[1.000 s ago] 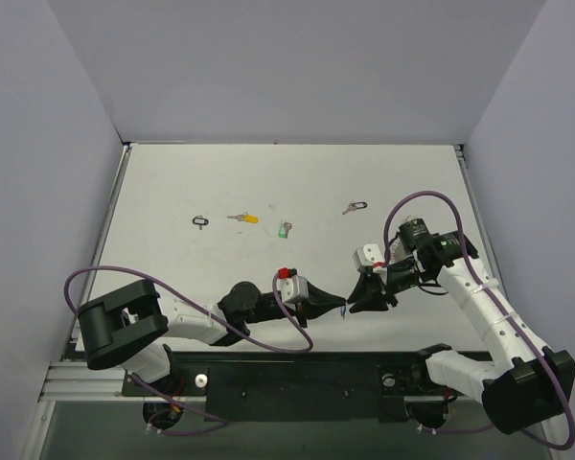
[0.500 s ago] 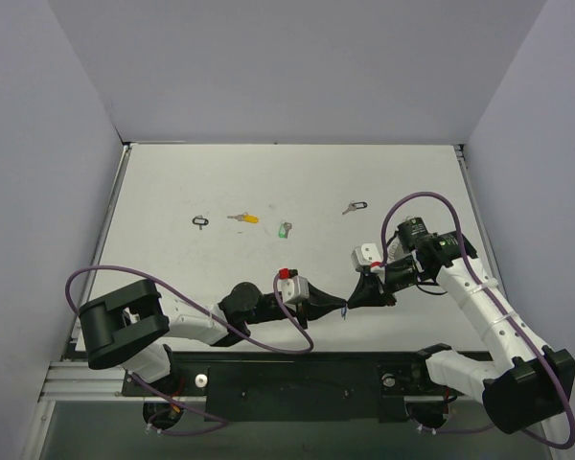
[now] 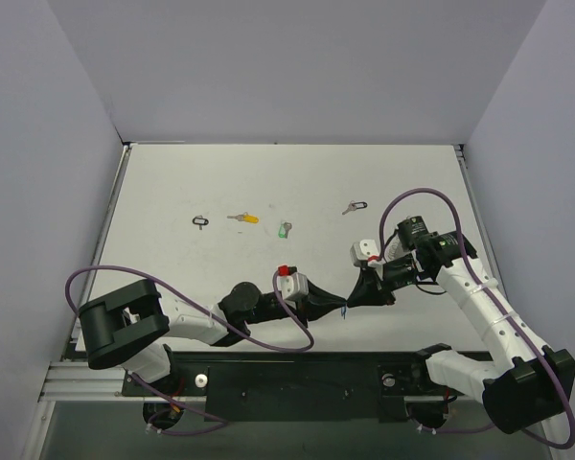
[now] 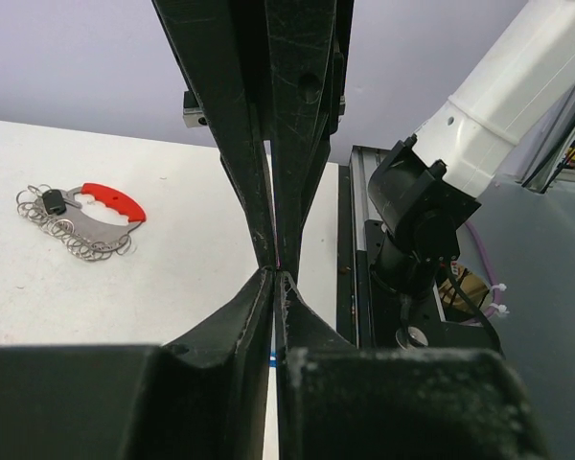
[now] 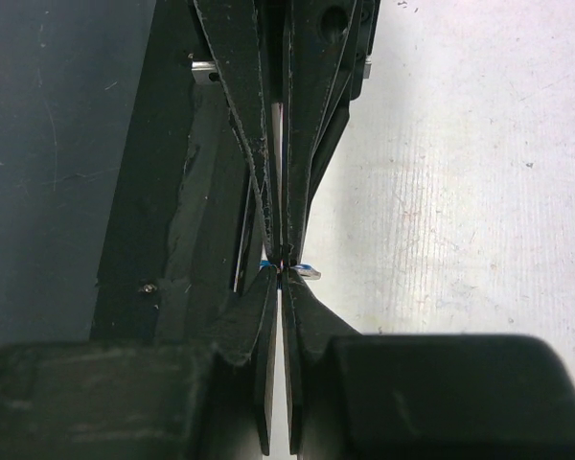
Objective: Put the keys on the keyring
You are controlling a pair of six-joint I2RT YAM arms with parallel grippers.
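Blue-tagged key (image 5: 304, 272) sits where both hands meet tip to tip over the counter (image 3: 268, 182).
Right hand (image 3: 352, 303) is clenched. Whether the left hand (image 3: 338, 309) grips is unclear, so I cannot tell which holds the key. The red-tagged keyring (image 4: 81, 216) lies flat on the counter nearby.

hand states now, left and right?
Left hand: nearly shut, thin gap; open or gripping cannot be told.
Right hand: closed on the small silver key with blue tag.
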